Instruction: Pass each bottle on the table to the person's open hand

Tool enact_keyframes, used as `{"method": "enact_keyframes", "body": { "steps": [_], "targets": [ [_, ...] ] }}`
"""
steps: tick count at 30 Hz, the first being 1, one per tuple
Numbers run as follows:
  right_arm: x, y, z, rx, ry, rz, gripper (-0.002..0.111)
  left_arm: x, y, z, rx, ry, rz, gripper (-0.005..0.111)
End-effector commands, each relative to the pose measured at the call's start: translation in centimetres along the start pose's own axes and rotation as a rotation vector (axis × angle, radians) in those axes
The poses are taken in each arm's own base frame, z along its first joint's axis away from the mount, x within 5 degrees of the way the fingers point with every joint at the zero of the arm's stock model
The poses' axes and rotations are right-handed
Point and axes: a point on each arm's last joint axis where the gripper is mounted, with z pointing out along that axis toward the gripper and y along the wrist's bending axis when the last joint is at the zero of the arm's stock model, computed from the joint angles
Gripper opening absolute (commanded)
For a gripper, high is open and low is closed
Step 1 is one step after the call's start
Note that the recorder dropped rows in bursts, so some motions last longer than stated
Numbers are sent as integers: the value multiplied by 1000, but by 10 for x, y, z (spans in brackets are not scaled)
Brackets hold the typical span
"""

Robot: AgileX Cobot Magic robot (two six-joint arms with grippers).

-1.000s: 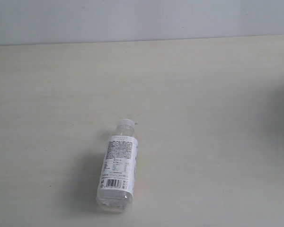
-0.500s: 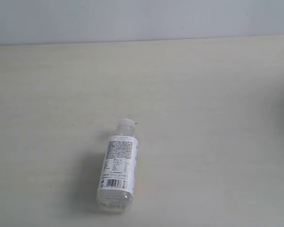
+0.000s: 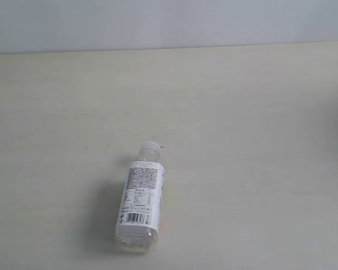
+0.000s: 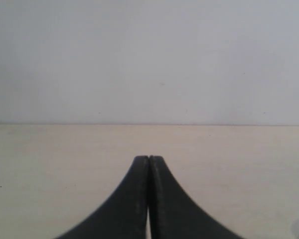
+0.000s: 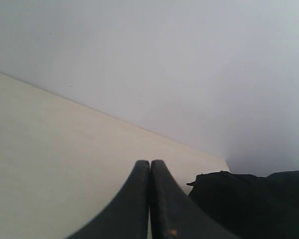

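1. Plastic bottle [image 3: 138,197], clear, with white cap and white label: on its side on the table [image 3: 242,112], low and slightly left of centre in the exterior view. Cap end points at the wall [image 3: 158,22], barcode faces up near the base.
2. Bottle touches only the pale cream tabletop.
3. Left gripper [image 4: 149,160]: black jaws clenched tip to tip, gripping nothing, over the tabletop and facing the wall.
4. Right gripper [image 5: 150,163]: also clenched, also empty, over the table.
5. Black fabric [image 5: 249,199] sits near the right gripper at the table's end. Can't tell what it is.
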Motion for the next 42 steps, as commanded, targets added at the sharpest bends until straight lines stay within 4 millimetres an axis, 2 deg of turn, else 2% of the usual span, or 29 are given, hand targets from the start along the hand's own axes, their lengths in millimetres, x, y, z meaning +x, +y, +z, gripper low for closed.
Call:
{"method": "enact_keyframes", "body": {
  "steps": [1, 13, 16, 18, 42],
  "targets": [
    [1, 0, 0, 2, 3, 6, 0, 1, 0, 0, 5, -2, 0, 0],
    [1, 0, 0, 2, 4, 7, 0, 1, 0, 0, 5, -2, 0, 0],
    [0, 1, 0, -7, -16, 226, 0, 1, 0, 0, 5, -2, 0, 0],
    [-2, 1, 0, -12, -30, 246, 0, 1, 0, 0, 5, -2, 0, 0],
    [-2, 1, 0, -12, -30, 246, 0, 1, 0, 0, 5, -2, 0, 0]
  ]
}}
